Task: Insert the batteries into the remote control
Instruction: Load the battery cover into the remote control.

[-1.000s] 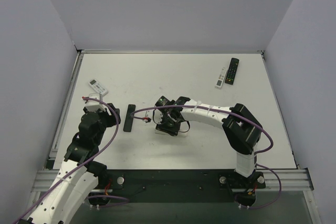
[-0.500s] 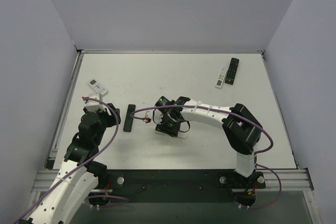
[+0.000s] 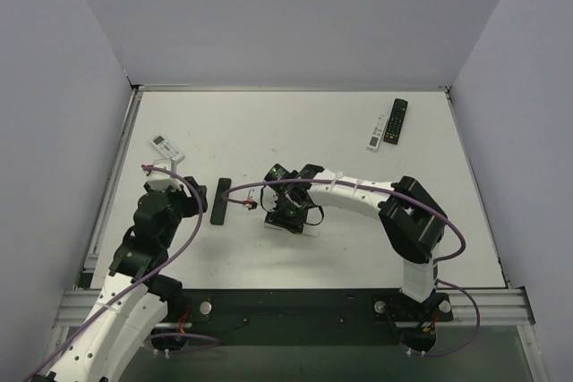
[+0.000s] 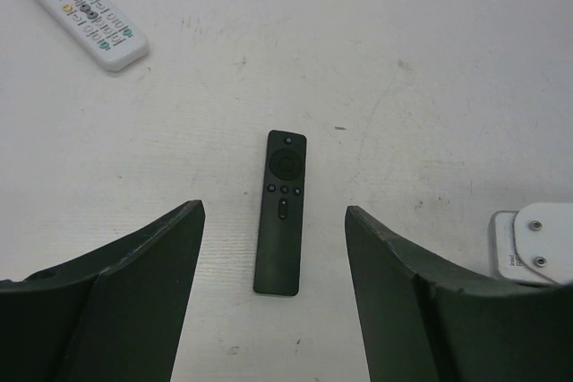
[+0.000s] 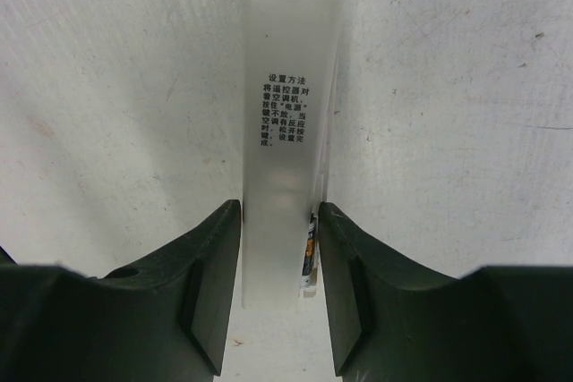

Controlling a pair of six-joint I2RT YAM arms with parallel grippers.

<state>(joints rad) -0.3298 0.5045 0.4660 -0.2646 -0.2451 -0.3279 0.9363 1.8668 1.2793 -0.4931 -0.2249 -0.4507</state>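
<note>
1. At the left edge of the table (image 3: 269, 118) you have a white air-conditioner remote (image 4: 83, 13), lying buttons-up (small screen at its far end).
2. Your left gripper (image 4: 273, 216) hovers above the table with its fingers (image 4: 134, 284) spread wide, gripping nothing.
3. In the left wrist view, the slim black remote (image 4: 280, 212) sits in the gap between those fingers. It lies flat, buttons-up, touches neither finger, and is well apart from the air-conditioner remote.
4. Near the table's middle, just right of the slim black remote, your right gripper (image 5: 279, 212) is closed narrow against the long sides of the face-down white remote (image 5: 291, 87) (printed Chinese text on its back).
5. A dark-and-orange sliver (image 5: 311, 248) shows at that remote's right edge, beside the finger; you cannot tell what it is.
6. At the far right corner, a small white remote (image 3: 379, 131) and a long black remote (image 3: 397, 121) lie side by side.
</note>
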